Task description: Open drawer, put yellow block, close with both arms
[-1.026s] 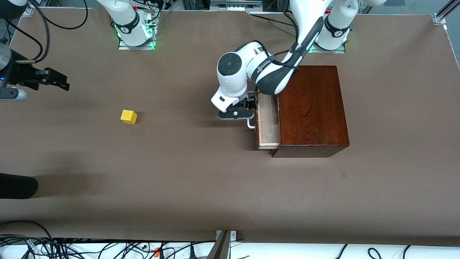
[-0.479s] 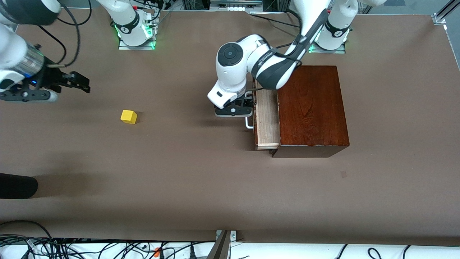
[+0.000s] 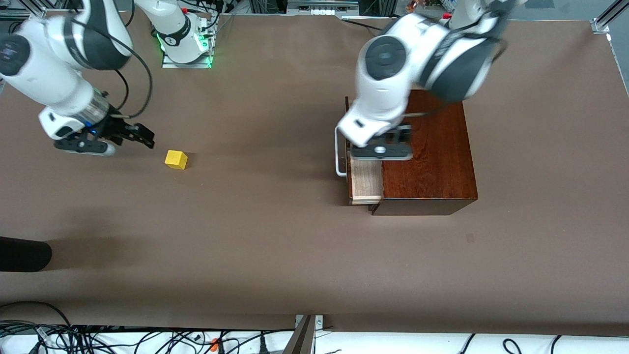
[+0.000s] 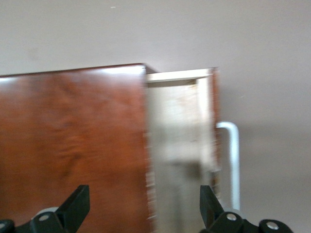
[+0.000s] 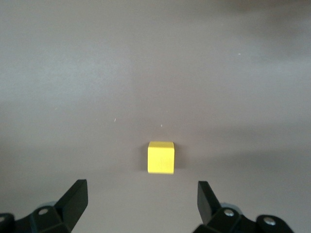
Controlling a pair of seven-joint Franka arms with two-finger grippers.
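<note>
The yellow block sits on the brown table toward the right arm's end. My right gripper is open just beside it, high over the table; in the right wrist view the block lies a little ahead of the open gripper. The drawer is pulled partly out of the dark mahogany box, its white handle free. My left gripper is up in the air over the drawer and the box's edge, open and empty. The left wrist view shows the tray and handle.
The arm bases with green lights stand along the table's edge farthest from the front camera. A dark rounded object pokes in at the right arm's end, nearer the front camera. Cables lie off the table's near edge.
My left gripper has left the drawer handle and risen over the drawer and box. My right arm has swung in toward the yellow block. The drawer stays partly open.
</note>
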